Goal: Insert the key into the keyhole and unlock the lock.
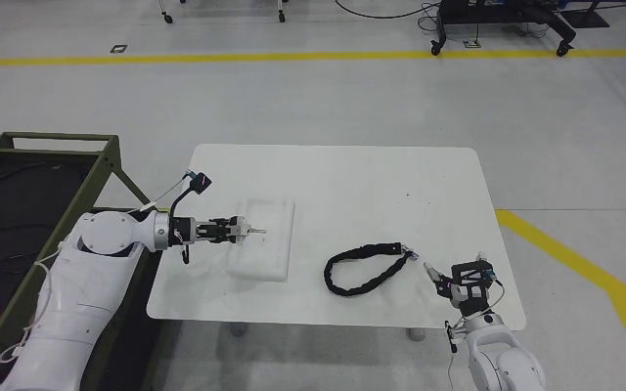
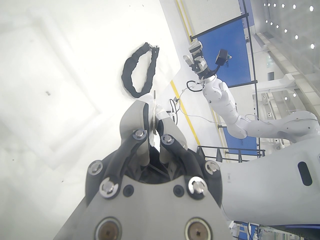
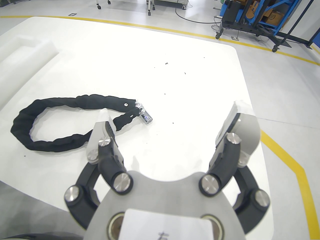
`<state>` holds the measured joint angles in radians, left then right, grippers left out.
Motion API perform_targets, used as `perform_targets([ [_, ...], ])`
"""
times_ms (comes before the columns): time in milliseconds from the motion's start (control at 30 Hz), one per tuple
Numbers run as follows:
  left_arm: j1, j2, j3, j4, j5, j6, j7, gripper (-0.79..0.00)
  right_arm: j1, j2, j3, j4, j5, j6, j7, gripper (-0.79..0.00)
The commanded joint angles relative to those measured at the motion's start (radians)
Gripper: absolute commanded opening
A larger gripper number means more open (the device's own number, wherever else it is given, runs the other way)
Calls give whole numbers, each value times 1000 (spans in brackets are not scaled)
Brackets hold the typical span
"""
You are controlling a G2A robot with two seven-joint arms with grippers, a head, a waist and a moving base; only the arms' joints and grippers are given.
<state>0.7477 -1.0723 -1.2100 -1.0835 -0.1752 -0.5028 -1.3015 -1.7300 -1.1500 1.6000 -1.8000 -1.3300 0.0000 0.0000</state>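
Lock [image 3: 62, 101] lies looped, sleeved in wrinkled black fabric. Our left claw [image 2: 152, 119] pinches the thin metal key [image 2: 155, 99]; our right claw [image 3: 170, 119] gapes wide.

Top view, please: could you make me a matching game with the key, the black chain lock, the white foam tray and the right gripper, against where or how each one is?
1 key
2 chain lock
3 foam tray
4 right gripper

A open, empty
B looped on the table
C pinched in the left gripper
D lying under the left gripper

Pairs: 1-C, 2-B, 3-D, 4-A
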Motion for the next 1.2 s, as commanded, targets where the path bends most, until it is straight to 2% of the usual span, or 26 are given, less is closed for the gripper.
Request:
perform_targets([
  [0, 28, 2, -12, -16, -53, -11, 22, -785, 0, 0, 0, 0, 0, 0, 0, 0],
  [133, 68, 18, -61, -40, -137, -12, -4, -785, 0, 0, 0, 0, 0, 0, 0, 0],
  [333, 152, 60, -137, -128, -143, 27, -42, -785, 0, 0, 0, 0, 0, 0, 0, 0],
  [600, 152, 60, -137, -128, -143, 27, -42, -785, 0, 0, 0, 0, 0, 0, 0, 0],
  [667, 152, 60, -137, -128, -143, 27, -42, -785, 1, 1, -5, -20, 31, -51, 24, 0],
  [767, 152, 60, -137, -128, -143, 27, -42, -785, 39, 5, 4, -77, 111, -144, 175, 0],
  [833, 152, 60, -137, -128, -143, 27, -42, -785, 90, 4, -26, -90, 133, -156, 312, 0],
  [933, 152, 60, -137, -128, -143, 27, -42, -785, 247, -5, -112, -41, 254, -96, 675, 0],
  [967, 152, 60, -137, -128, -143, 27, -42, -785, 306, -7, -139, -16, 261, -74, 750, 0],
  [1033, 152, 60, -137, -128, -143, 27, -42, -785, 402, -17, -198, 55, 220, 47, 861, 0],
  [1167, 152, 60, -137, -128, -143, 27, -42, -785, 559, -39, -307, 187, 226, 189, 1054, 0],
])
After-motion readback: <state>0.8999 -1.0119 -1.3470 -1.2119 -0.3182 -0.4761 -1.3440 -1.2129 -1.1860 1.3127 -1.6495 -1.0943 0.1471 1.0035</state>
